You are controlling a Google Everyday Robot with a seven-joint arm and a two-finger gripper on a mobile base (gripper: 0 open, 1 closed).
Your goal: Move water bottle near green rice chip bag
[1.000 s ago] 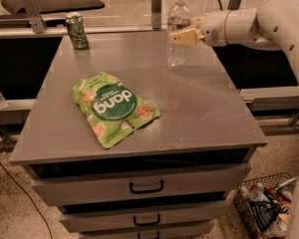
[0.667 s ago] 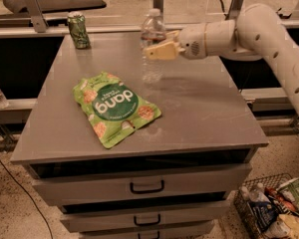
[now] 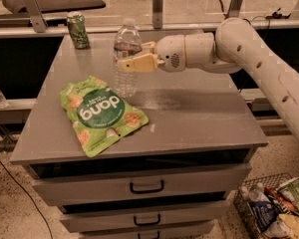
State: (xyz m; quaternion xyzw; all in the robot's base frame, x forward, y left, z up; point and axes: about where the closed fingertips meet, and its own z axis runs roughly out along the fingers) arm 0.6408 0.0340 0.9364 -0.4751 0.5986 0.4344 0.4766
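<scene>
The water bottle (image 3: 126, 59) is a clear plastic bottle with a white cap, upright, just behind the upper right edge of the green rice chip bag (image 3: 100, 113). The bag lies flat on the left half of the grey cabinet top (image 3: 199, 113), its dark circle reading "dang". My gripper (image 3: 137, 58) reaches in from the right on the white arm and is opening around the bottle's upper body. The bottle's base is at or just above the cabinet top; I cannot tell which.
A green can (image 3: 78, 30) stands at the back left corner of the cabinet top. Drawers with dark handles (image 3: 146, 187) face front. A wire basket of packets (image 3: 274, 208) sits on the floor at the lower right. Metal posts and a rail run behind the cabinet.
My gripper has carried the bottle leftward from the back right of the cabinet top to a spot right beside the green bag.
</scene>
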